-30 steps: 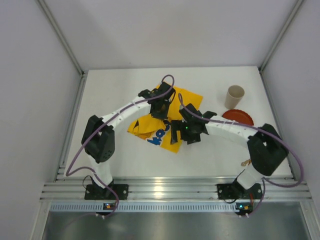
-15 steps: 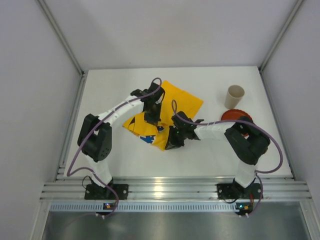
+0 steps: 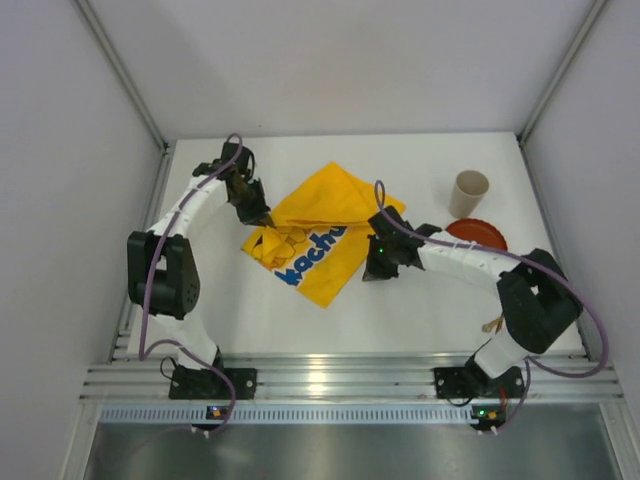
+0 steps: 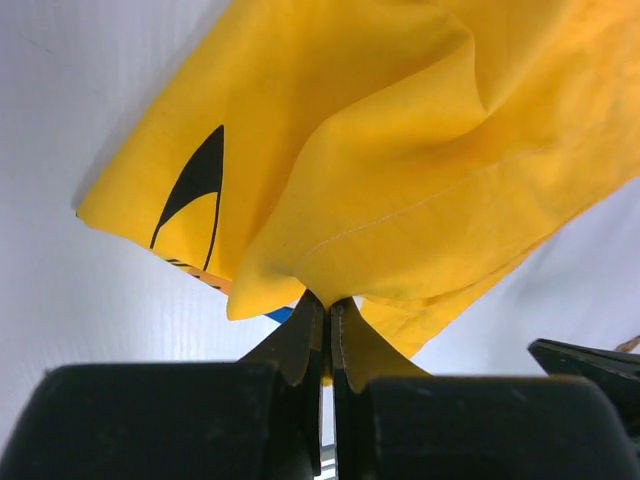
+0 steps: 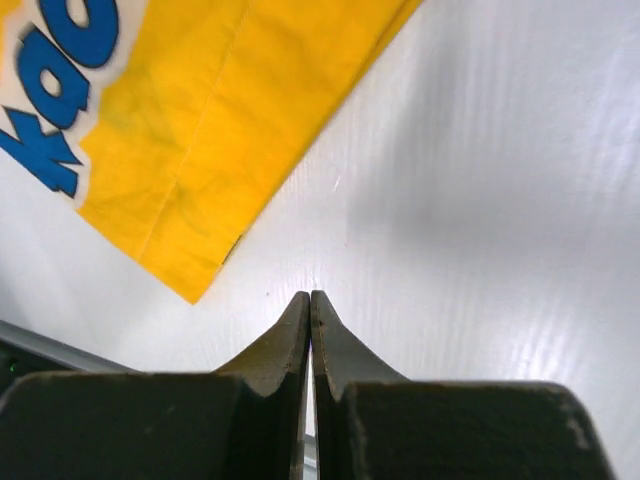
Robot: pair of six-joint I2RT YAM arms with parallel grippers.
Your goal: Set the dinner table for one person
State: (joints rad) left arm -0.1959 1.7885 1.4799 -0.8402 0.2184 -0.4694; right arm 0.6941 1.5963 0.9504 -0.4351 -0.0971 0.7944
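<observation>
The yellow cloth mat with blue lettering lies partly spread on the white dinner table. My left gripper is shut on the mat's left corner; in the left wrist view the yellow fabric bunches up out of the closed fingertips. My right gripper hovers beside the mat's right edge. Seen from its wrist, it is shut with nothing between the fingers, over bare table, and the mat's near corner lies to its left.
A beige cup stands at the back right with a red plate just in front of it. A small wooden item peeks out by the right arm's base. A silver rail runs along the near edge.
My left gripper has pulled the mat's corner left and back, spreading the cloth. My right gripper has shut and moved right, off the mat, holding nothing.
</observation>
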